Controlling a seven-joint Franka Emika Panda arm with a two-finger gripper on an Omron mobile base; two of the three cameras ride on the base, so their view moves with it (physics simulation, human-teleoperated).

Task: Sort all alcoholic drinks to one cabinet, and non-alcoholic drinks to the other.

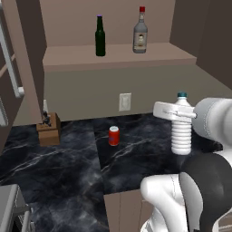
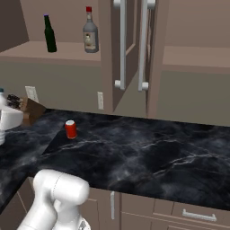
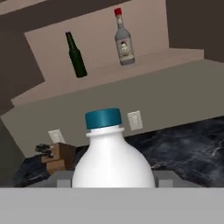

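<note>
Black marble counter (image 1: pixel 68 158), left base view: tool (image 1: pixel 174 112) clamps white bottle (image 1: pixel 181 124) around its upper body, lifted; red can (image 1: pixel 113 136) down-left of it.
Right base view: open cabinet (image 2: pixel 193 58) far right, likely the non-alcoholic destination, so carry there.
Hand view: bottle close ahead, arm level, green bottle (image 3: pixel 76 55) and clear bottle (image 3: pixel 124 38) shelved beyond.

Flat, even rendered light with no clear source. The black marble counter (image 1: pixel 68 163) reads dim, faintly glossy. Shadows are soft, darkest at nine o'clock in the hand view. Edges slightly pixelated, without glare.
</note>
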